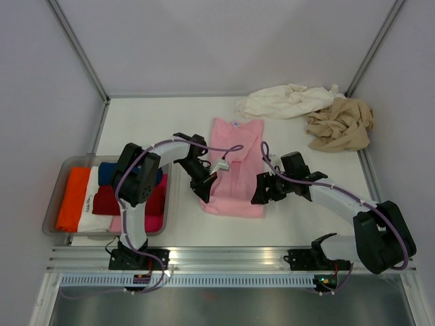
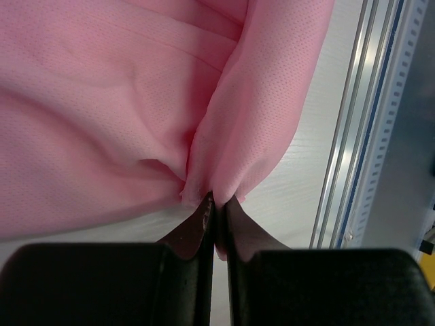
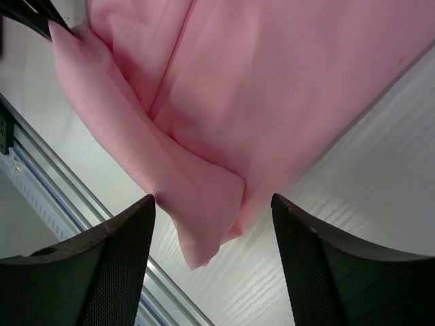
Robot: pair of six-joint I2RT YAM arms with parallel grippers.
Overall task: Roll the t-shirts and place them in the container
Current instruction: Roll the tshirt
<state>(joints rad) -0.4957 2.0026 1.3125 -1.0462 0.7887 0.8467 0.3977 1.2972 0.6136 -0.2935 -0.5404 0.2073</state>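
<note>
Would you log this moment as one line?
left end effector: shut on pink shirt | right end effector: open over corner | cream shirt, tan shirt: crumpled

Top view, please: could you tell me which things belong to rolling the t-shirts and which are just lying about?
Job: pink t-shirt, pinched by the left gripper; cream-white t-shirt; tan t-shirt; grey tray; rolled t-shirts inside it.
Lying about: nothing.

The left gripper (image 2: pixel 217 204) pinches a fold of the pink t-shirt (image 2: pixel 122 109) (its jaws nearly touching).
</note>
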